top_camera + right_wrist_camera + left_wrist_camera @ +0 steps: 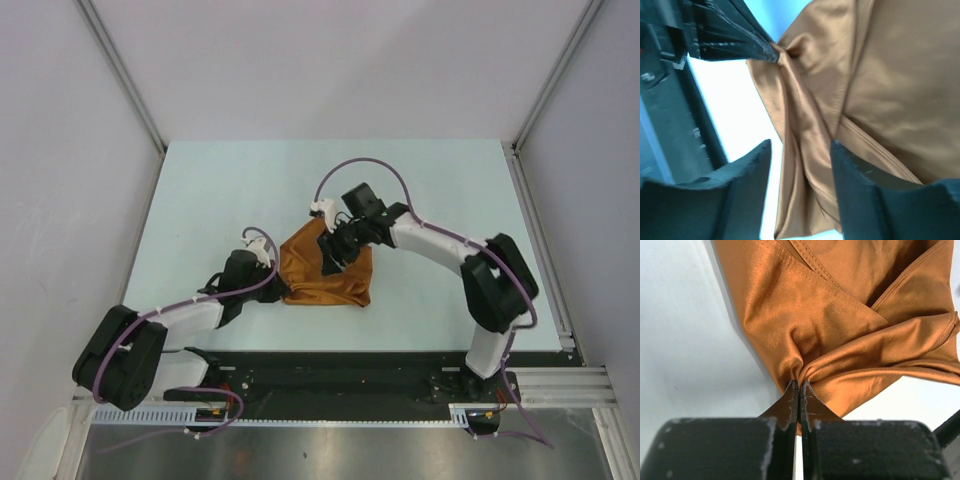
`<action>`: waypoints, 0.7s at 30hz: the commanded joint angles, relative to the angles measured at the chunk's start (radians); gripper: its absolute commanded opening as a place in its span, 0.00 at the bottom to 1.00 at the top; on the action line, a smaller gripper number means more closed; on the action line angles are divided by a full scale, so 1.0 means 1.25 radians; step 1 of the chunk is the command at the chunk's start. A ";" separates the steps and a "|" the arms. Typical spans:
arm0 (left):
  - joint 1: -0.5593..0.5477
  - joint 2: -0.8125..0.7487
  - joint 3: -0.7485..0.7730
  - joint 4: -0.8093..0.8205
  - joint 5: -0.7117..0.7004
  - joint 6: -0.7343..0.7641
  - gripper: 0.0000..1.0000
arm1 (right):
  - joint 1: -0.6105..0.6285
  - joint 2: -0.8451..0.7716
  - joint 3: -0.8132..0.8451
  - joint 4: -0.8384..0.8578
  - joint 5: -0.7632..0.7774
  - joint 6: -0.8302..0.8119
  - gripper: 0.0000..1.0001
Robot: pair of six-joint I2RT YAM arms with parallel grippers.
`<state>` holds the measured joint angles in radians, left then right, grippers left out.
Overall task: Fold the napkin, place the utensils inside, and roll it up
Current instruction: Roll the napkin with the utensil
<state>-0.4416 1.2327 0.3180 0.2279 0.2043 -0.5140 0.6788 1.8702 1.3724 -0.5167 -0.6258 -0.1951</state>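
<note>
1. The napkin (345, 280) is lying about midway between the counter's (200, 200) left and right edges, a little closer to the near edge than to the far one.
2. It is sitting as a folded, rumpled shape, broad along its near side and narrowing to a point toward the far edge.
3. The left fingers (284, 289) are reaching in from the counter's near-left corner and meeting the cloth at its left side.
4. In the left wrist view, those left fingers (799, 396) are pressing tightly together on a gathered bit of the napkin (840, 315), and the fabric is bunching into creases that fan out from the pinch.
5. Hemmed edges are crossing over one another just beyond that pinch, so layers are overlapping there.
6. The cloth's edge beside the pinch is casting a shadow on the counter, so it is looking slightly raised.
7. The right fingers (333, 258) are hanging over the middle of the napkin, with the right arm coming in from the counter's right side.
8. In the right wrist view, the right fingers (757, 165) are standing well apart, gripping nothing, and a long ridge of napkin (890, 75) is showing in the gap between them.
9. I cannot tell whether their tips are touching the cloth.
10. In that same view the left fingers (771, 51) are showing at the top, clamping the fabric's gathered corner.
</note>
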 commanded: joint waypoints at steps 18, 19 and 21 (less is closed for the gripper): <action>0.053 0.149 0.160 -0.176 0.104 0.011 0.00 | 0.361 -0.175 -0.402 0.621 0.671 -0.154 0.65; 0.055 0.153 0.162 -0.176 0.107 0.011 0.00 | 0.366 -0.164 -0.398 0.621 0.671 -0.162 0.65; 0.059 0.156 0.164 -0.176 0.111 0.014 0.00 | 0.366 -0.144 -0.386 0.613 0.655 -0.162 0.66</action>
<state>-0.3836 1.4055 0.4984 0.0406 0.3313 -0.5152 1.1183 1.6417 0.8555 0.1726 0.1463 -0.3485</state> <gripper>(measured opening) 0.009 0.654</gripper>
